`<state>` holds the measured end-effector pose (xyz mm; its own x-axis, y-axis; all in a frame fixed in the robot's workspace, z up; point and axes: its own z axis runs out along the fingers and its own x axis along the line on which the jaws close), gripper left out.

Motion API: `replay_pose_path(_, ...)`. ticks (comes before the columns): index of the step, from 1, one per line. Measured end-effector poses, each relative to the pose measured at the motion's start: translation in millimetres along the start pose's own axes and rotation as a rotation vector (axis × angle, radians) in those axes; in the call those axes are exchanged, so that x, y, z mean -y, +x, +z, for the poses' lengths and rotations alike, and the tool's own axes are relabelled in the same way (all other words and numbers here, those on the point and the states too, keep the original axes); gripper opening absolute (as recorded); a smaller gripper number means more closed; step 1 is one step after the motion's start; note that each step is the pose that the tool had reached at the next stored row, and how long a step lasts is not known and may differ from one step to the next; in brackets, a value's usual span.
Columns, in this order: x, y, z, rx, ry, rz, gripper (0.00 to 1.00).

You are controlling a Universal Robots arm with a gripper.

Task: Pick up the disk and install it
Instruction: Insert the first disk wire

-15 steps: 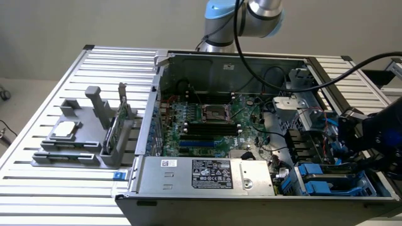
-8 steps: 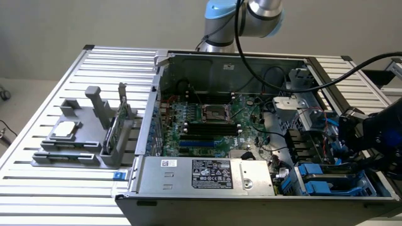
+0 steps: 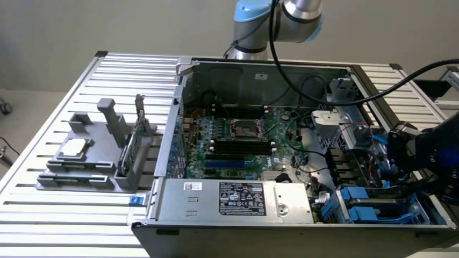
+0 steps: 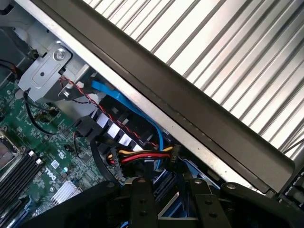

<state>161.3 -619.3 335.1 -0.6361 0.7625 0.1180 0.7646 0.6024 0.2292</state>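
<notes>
One open PC case [image 3: 258,80] sits on slatted aluminium table [image 3: 50,226], plain beige wall [image 3: 107,27] at 12 o'clock. Grey fixture [image 3: 86,174] at 9 o'clock. My claw [image 4: 169,185] hangs over the case's 4 o'clock corner in the exterior view, half-closed, holding nothing.

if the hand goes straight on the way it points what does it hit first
Likely the blue plastic drive carriers in the grey metal computer case, below the hand; depth is unclear.
</notes>
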Motion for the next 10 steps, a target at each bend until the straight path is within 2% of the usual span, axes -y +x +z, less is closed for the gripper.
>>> replay_pose_path(4, -0.9, -0.7, 0.1, -0.0045, 0.0022, 0.004, 0.34)
replay_pose_path(10, -2.4, -1.8, 0.3, -0.0178, 0.0022, 0.009, 0.34)
